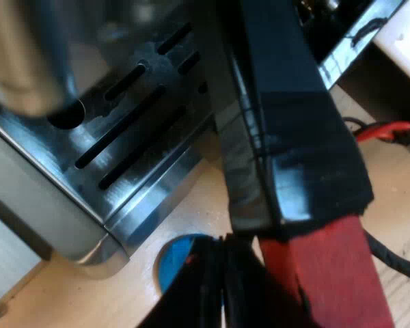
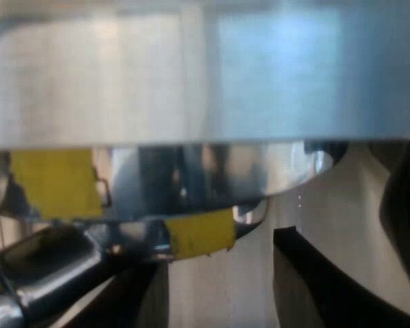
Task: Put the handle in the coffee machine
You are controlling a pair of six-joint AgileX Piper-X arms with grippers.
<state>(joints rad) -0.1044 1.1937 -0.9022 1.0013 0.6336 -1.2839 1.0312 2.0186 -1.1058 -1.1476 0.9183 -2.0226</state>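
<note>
**Left wrist view**
- Your left gripper (image 1: 223, 273): black, closest to the lens, hard up against the handle's red end. You cannot tell how its jaws stand.
- Dark handle (image 1: 307, 191): long bar wrapped in black tape, ending in a flat red tip. It runs away from your gripper toward the machine and is raised clear of the worktop.
- Blue tamper (image 1: 174, 263): round, partly hidden behind your gripper. It rests on the pale wooden worktop (image 1: 191, 205), near the machine's corner.
- Espresso machine (image 1: 123, 137): polished steel body. Its drip tray, cut with long dark slots, faces you.

**Right wrist view**
- Your right gripper (image 2: 222, 287): black, jaws spread wide with nothing between them.
- Metal holder (image 2: 191, 181): shiny chrome bowl with a strip of yellow tape (image 2: 198, 234) at its neck. It sits just beneath the machine's broad steel band. You cannot tell whether it is locked in.
</note>
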